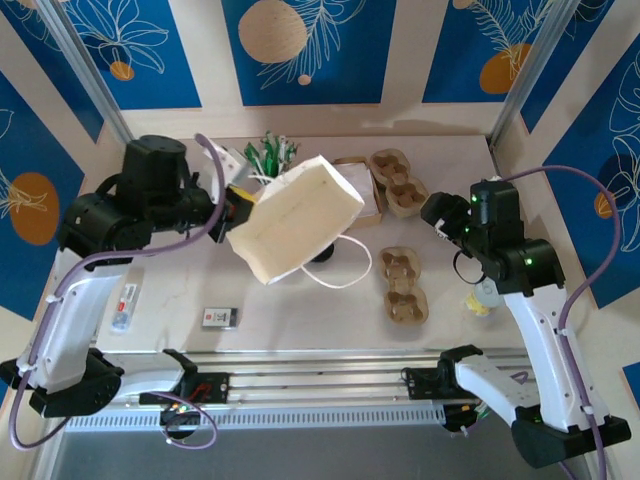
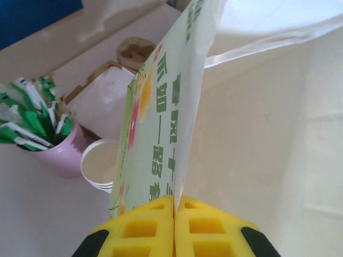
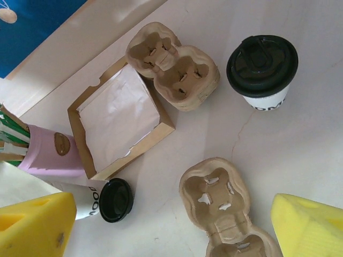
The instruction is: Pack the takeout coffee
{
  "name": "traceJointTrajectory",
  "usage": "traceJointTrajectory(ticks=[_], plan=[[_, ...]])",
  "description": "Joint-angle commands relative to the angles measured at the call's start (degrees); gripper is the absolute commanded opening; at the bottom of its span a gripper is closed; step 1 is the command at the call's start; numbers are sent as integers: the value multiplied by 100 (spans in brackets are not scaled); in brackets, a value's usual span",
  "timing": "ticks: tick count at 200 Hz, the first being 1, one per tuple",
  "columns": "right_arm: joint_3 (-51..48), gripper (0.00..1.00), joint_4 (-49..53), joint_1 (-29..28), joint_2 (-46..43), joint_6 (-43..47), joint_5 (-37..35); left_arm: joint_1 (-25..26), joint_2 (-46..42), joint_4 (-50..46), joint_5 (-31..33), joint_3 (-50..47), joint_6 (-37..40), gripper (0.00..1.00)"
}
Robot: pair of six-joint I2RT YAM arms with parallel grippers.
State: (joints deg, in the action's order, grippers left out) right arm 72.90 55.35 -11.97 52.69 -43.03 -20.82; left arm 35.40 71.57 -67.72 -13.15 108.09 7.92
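Observation:
One takeout coffee, a white cup with a black lid, stands upright to the right of the far cup carrier. A loose black lid lies by the brown box, peeking out under the bag. My right gripper hangs open above the near carrier, its yellow fingers wide apart and holding nothing. My left gripper is shut on the edge of the white paper bag, which hangs lifted and tilted over the table's middle.
An open brown box lined with paper sits at the back. A pink cup of green-white sticks and a stack of lidless cups stand behind the bag. A small packet lies near the front edge.

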Motion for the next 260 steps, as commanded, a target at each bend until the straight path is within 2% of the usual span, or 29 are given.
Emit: traceJointTrajectory(ticks=[1, 21, 55, 89, 163, 223, 260], plan=[[44, 94, 12, 173, -48, 228, 494, 410, 167, -440, 103, -144, 1081, 0], [48, 93, 33, 250, -17, 314, 508, 639, 204, -523, -239, -456, 1501, 0], [-103, 92, -14, 392, -12, 465, 709, 910, 286, -559, -415, -976, 1914, 0], [-374, 90, -112, 503, 10, 592, 1086, 1219, 578, -579, 15, -1142, 2272, 0], [-1190, 85, 52, 516, 290, 775, 1342, 1277, 1255, -487, 438, -1096, 2497, 0], [-2234, 84, -220, 79, 242, 516, 1040, 1277, 1574, -224, 779, -1000, 2593, 0], [-2588, 84, -387, 40, 355, 480, 960, 1281, 1727, -62, 875, -897, 2706, 0]])
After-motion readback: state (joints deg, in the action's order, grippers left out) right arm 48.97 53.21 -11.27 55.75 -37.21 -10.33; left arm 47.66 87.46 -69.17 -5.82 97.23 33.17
